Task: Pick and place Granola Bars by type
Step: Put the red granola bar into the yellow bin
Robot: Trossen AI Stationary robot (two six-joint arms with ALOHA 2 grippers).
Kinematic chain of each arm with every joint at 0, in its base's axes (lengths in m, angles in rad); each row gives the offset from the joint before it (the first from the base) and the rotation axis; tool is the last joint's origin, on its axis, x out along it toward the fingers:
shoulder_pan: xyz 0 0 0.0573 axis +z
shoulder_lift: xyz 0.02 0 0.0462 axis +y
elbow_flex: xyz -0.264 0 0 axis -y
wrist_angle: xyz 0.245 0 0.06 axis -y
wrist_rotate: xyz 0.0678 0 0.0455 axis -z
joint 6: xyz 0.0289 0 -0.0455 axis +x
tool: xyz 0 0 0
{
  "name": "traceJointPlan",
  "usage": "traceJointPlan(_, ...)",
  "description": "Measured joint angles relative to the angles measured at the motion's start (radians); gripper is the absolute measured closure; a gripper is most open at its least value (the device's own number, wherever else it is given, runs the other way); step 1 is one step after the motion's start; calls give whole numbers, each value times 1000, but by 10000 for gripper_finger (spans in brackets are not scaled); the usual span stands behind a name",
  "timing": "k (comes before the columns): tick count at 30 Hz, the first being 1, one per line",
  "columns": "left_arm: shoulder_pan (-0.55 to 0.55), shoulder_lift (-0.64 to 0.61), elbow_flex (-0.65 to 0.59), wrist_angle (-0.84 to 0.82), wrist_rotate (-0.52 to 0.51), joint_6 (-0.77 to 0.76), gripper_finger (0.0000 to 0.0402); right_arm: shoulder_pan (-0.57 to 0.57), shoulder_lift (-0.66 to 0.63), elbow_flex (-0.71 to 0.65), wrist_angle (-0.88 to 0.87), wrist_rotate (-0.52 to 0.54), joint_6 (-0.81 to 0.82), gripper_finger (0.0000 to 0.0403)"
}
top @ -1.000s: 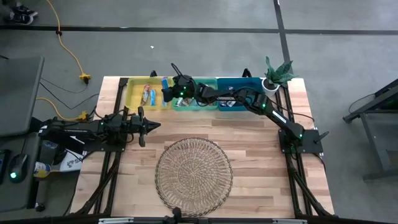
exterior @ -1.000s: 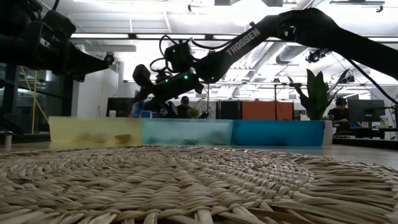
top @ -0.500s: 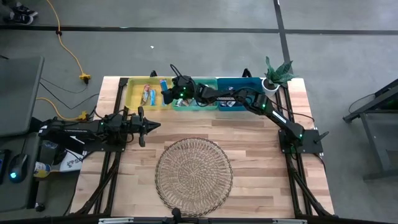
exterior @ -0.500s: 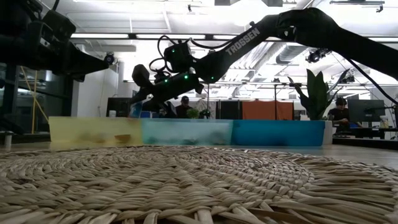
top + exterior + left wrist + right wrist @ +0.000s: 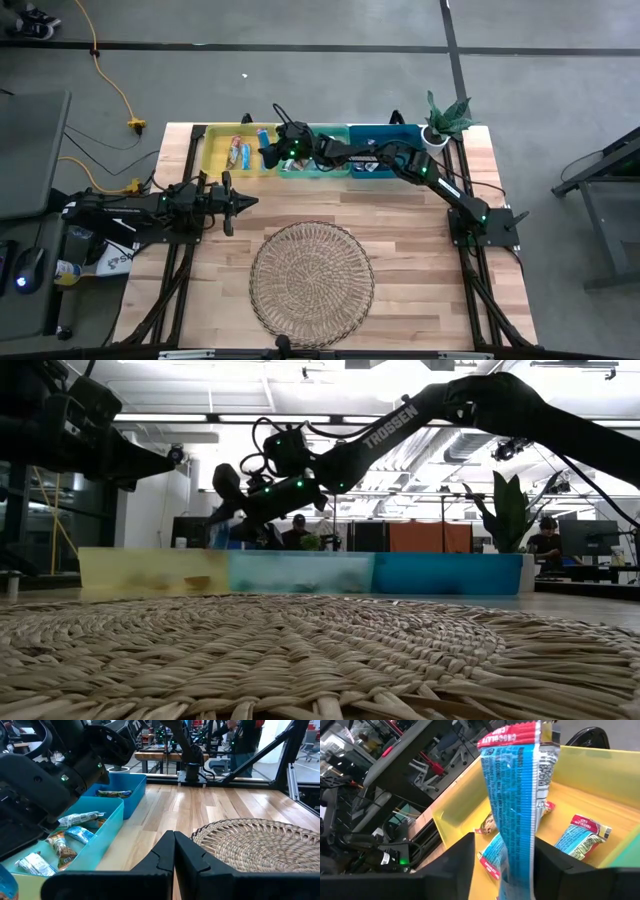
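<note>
My right gripper [image 5: 504, 842] [image 5: 268, 150] reaches from the table's right to the far-left bins and is opening around a bright blue granola bar [image 5: 515, 795] [image 5: 263, 133], above the yellow bin [image 5: 218, 150]. Other wrapped bars [image 5: 584, 834] lie flat on the yellow bin's floor. More bars [image 5: 75, 820] lie in the teal bin [image 5: 312, 168], and one bar [image 5: 115, 793] lies in the blue bin [image 5: 385, 130]. My left gripper [image 5: 174, 855] [image 5: 236, 203] waits, shut, over the table's left side, beside the round wicker mat [image 5: 312, 275]. My right gripper is loosening its hold on the blue bar between its two fingers [image 5: 457, 865], by the part near one end [image 5: 512, 875]. The fingers come from the table's right, slanting down. The rest of the bar sticks out past the fingertips, lifted clear above the yellow bin.
Three bins stand in a row along the far edge: yellow, teal, blue. A potted plant [image 5: 445, 118] stands at the far right corner. The wicker mat [image 5: 320, 660] fills the near middle. Bare wood [image 5: 410, 215] shows between mat and bins.
My right gripper has opened a little around the blue bar, staying high above the yellow bin.
</note>
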Motion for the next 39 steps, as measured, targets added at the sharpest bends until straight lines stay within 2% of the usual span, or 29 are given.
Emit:
traceJointPlan(5, 0, 0, 0, 0, 0, 0, 401, 0, 0, 0, 0, 5, 0, 226)
traceJointPlan(14, 0, 0, 0, 0, 0, 0, 401, 0, 0, 0, 1, -4, -12, 183)
traceJointPlan(23, 0, 0, 0, 0, 0, 0, 401, 0, 0, 0, 2, -63, -130, 107)
traceJointPlan(27, 0, 0, 0, 0, 0, 0, 401, 4, 0, 0, 2, -80, -249, 90)
traceJointPlan(32, 0, 0, 0, 0, 0, 0, 401, 17, 0, 0, -16, -131, -467, 89)
traceJointPlan(39, 0, 0, 0, 0, 0, 0, 401, 47, 0, 1, -80, -82, -708, 89)
